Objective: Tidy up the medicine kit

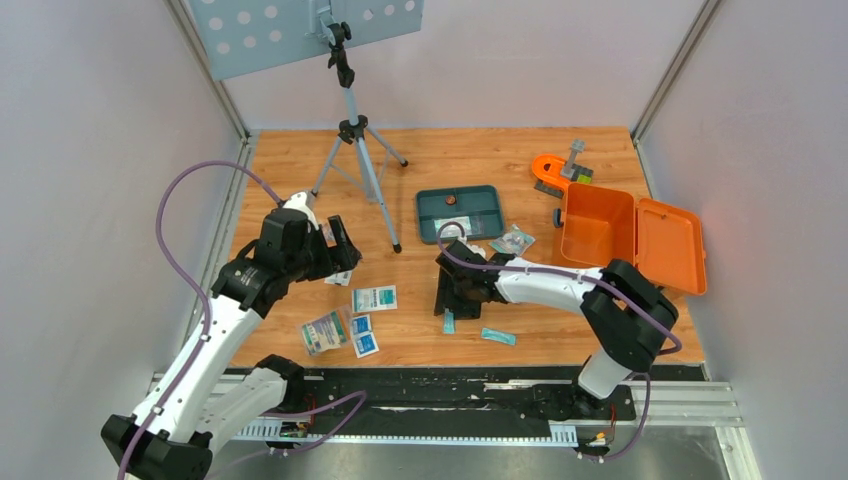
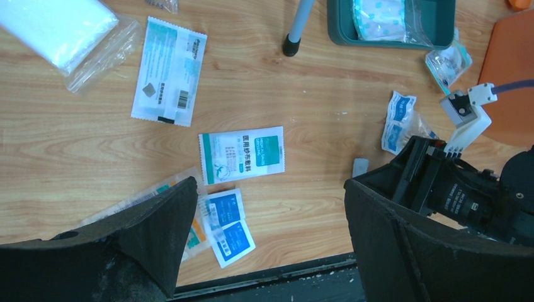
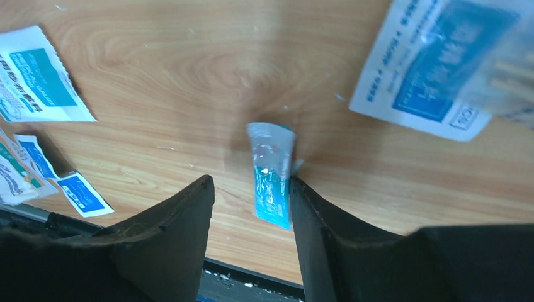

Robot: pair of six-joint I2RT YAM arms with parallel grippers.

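Medicine kit (image 1: 598, 225): orange, rectangular, hinged lid lying open to its right.
Left gripper (image 2: 267, 192): spread wide, holding nothing.
Right gripper (image 3: 250, 189): part-spread; teal sachet (image 3: 272, 179) against one finger, ungripped.

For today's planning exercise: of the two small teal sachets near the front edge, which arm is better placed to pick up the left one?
Right. The right pincer sits low, jaws open around the sachet, which touches one finger. The left pincer hangs over other packets, farther away.
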